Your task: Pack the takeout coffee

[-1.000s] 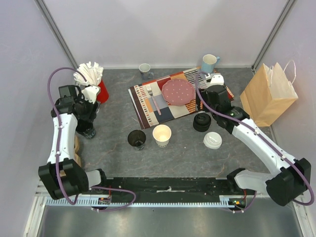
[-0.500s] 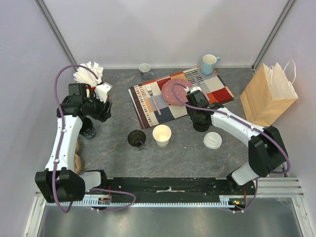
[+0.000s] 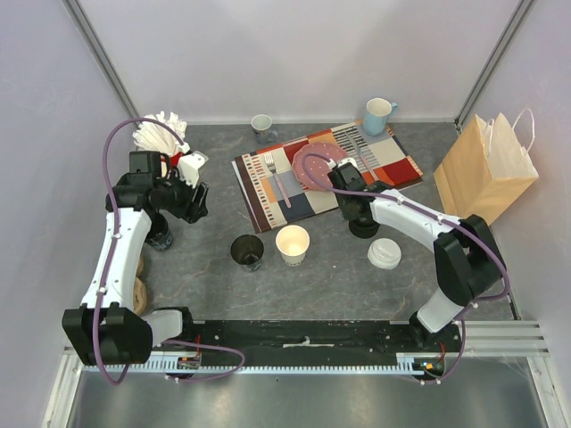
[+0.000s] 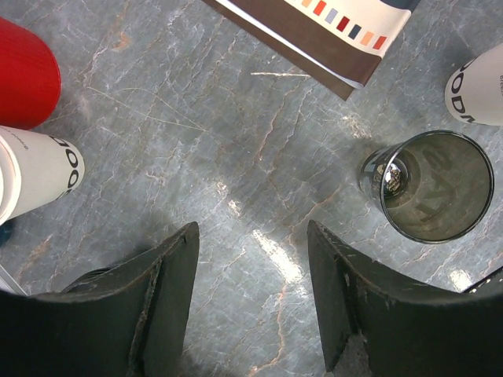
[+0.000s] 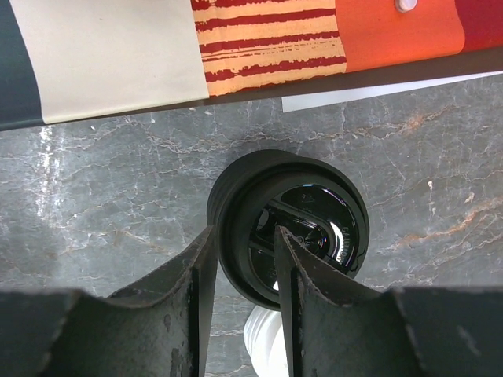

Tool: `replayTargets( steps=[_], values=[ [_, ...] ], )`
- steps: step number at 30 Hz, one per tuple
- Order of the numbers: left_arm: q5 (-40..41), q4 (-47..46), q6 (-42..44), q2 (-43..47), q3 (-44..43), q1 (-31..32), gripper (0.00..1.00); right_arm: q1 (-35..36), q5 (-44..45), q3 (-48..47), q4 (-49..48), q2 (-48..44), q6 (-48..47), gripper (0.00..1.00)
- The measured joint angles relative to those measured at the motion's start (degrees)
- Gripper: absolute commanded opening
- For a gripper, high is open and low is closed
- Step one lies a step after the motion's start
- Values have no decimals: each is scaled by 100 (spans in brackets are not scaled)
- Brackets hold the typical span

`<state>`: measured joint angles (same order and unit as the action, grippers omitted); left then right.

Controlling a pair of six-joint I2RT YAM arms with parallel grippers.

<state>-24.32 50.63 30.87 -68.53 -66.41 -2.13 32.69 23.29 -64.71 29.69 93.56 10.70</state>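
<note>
Right gripper (image 5: 242,243) is straddling the black lid (image 5: 314,220) rim, clamp unclear, likely risking an off-centre pinch slipping; left gripper (image 4: 251,236) is hanging open.

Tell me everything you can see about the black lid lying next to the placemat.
The black lid is round and looks like glossy plastic, with a thick raised rim around a shiny sunken centre. It lies flat on the grey table, just off the placemat, and on no cup. The right gripper straddles its rim, one finger outside and one over the centre. Whether they pinch it is unclear.
</note>
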Motion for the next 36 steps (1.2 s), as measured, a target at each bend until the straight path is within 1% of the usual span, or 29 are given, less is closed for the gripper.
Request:
replayTargets(
  steps=[7,8,12,15,16,19,30,36],
  values=[
    [-9,31,2,0,0,2,64,0,85,-17,70,201,-7,30],
    [-11,33,2,0,0,2,64,0,87,-22,79,212,-9,26],
    [-11,35,2,0,0,2,64,0,92,-39,101,212,-11,18],
    [-13,37,2,0,0,2,64,0,83,-50,114,210,4,10],
    [-13,37,2,0,0,2,64,0,81,-50,129,205,4,6],
    [-11,39,4,0,0,2,64,0,79,-50,186,162,11,0],
    [-13,50,2,0,0,2,65,0,-83,-166,391,-256,2,0],
    [-107,52,2,-20,7,2,65,68,-717,-457,492,-664,-354,0]
  ],
)
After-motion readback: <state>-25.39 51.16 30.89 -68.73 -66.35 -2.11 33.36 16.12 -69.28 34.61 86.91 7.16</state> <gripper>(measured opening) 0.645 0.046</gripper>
